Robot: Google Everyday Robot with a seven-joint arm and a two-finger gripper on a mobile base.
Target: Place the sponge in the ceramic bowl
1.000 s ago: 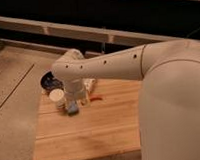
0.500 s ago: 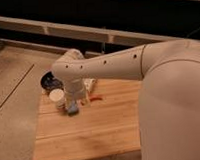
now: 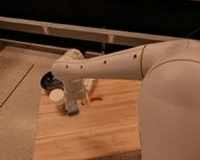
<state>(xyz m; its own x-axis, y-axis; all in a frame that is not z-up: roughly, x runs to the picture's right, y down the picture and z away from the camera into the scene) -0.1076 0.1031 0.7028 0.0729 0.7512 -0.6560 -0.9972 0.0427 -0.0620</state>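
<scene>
The white sponge lies on the wooden table, behind and to the right of a white cup. My gripper points straight down and hangs well above the table. The dark ceramic bowl stands at the table's far left corner, behind the cup and partly covered by my arm.
An off-white cup stands in front of the bowl. A thin orange-red piece lies in front of the sponge. My large white arm fills the right side.
</scene>
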